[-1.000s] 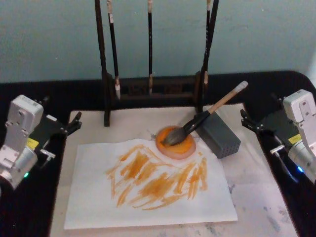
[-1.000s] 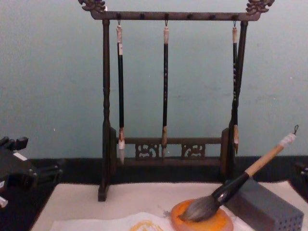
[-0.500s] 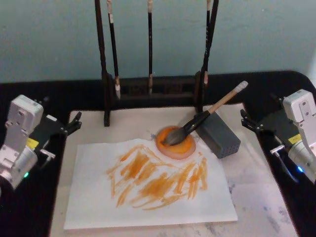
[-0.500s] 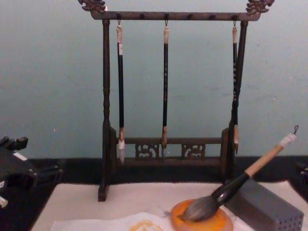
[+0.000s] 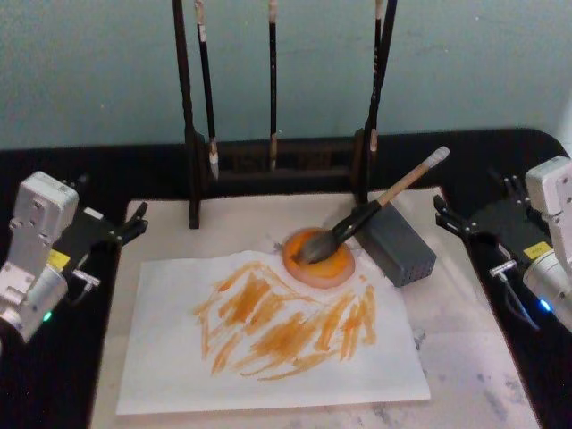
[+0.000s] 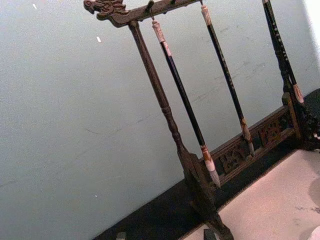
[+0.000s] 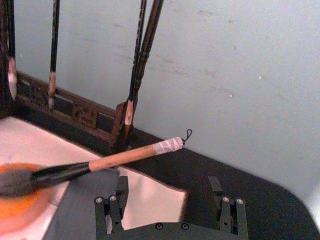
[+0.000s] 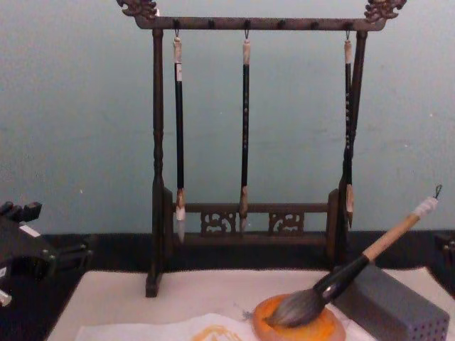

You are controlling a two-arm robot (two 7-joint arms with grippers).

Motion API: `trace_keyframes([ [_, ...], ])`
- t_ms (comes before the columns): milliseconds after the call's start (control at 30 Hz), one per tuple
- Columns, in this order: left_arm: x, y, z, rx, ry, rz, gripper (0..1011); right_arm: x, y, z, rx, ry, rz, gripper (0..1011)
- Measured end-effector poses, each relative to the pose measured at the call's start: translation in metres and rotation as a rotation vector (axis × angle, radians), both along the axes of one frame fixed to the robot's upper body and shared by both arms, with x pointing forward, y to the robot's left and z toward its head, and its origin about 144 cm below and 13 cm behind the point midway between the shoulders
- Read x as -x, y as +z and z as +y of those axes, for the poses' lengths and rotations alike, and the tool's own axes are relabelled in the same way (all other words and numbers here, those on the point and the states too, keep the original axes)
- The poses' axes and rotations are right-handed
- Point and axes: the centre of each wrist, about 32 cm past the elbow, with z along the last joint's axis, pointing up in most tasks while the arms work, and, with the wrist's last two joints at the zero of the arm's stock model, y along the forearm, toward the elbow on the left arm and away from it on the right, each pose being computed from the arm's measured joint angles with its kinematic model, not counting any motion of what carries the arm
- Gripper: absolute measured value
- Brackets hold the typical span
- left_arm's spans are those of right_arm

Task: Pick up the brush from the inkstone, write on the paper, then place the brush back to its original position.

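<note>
Three thin brushes (image 8: 245,128) hang on the rack (image 8: 158,142) behind the inkstone (image 8: 321,332).

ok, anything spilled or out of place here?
Nothing spilled. The brush lies bristles on the inkstone, handle propped on the grey block. The paper sits slightly skewed on the mat, which shows grey smudges. Left gripper and right gripper sit apart at the sides.

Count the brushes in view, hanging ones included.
4. Three thin brushes hang from the rack: left, middle, right. The thick brush lies with bristles on the inkstone, handle angled up over the grey block.
</note>
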Motion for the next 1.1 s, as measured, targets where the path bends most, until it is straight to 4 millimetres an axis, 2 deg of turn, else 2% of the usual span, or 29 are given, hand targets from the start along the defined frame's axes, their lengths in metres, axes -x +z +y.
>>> trace_keyframes([
  [367,0.0,0.0,0.0,0.0,0.0,0.0,1001,-0.006,0.007,0.002,-0.285,0.015,0.144,1000],
  [767,0.0,0.0,0.0,0.0,0.0,0.0,1001,-0.02,0.013,0.017,-0.674,0.017,0.362,1000],
  [1100,0.0,0.0,0.0,0.0,0.0,0.0,1001,-0.034,0.01,0.029,-0.874,-0.003,0.437,1000],
])
